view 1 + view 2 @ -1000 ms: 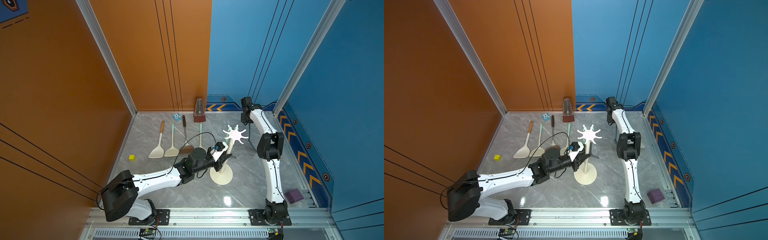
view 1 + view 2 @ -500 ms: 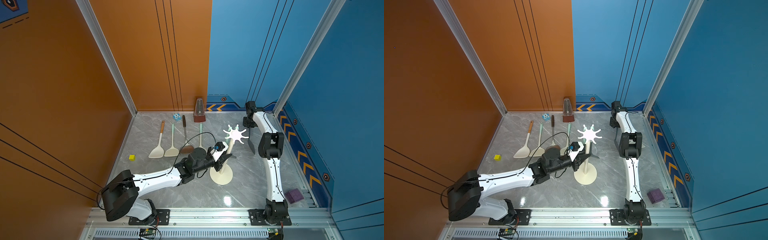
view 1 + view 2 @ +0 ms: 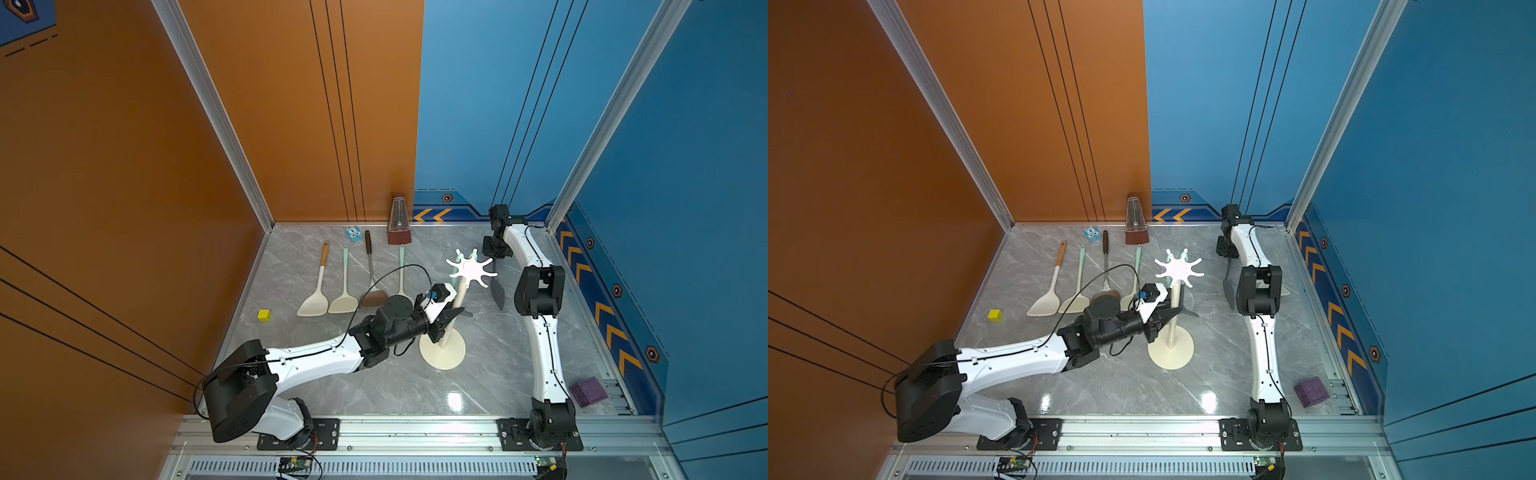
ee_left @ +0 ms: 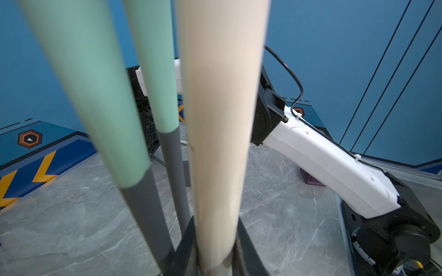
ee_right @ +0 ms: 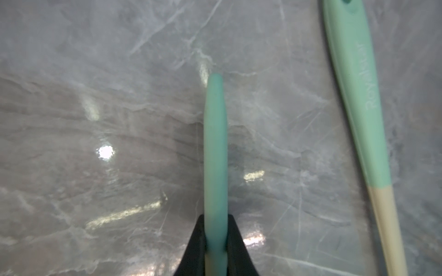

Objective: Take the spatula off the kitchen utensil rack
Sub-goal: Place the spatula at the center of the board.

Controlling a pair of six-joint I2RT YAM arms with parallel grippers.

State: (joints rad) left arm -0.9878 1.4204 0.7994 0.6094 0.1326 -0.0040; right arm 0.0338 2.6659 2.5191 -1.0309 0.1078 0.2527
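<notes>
Our right gripper (image 5: pixel 215 221) is clamped on the mint handle of the spatula (image 3: pixel 497 293). The spatula is low by the floor, dark blade toward us, beside the rack and not touching it. Our left gripper (image 4: pixel 216 229) is closed tight on the rack's pole. Two mint handles (image 4: pixel 153 71) hang close beside that pole. Farther out, four utensils (image 3: pixel 345 286) lie in a row on the floor near the metronome (image 3: pixel 399 226).

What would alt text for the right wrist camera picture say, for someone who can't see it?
The right claw is shut on a mint-green spatula handle, which points away over a grey marbled surface. A second mint-and-cream handle shows nearby, slightly blurred.
</notes>
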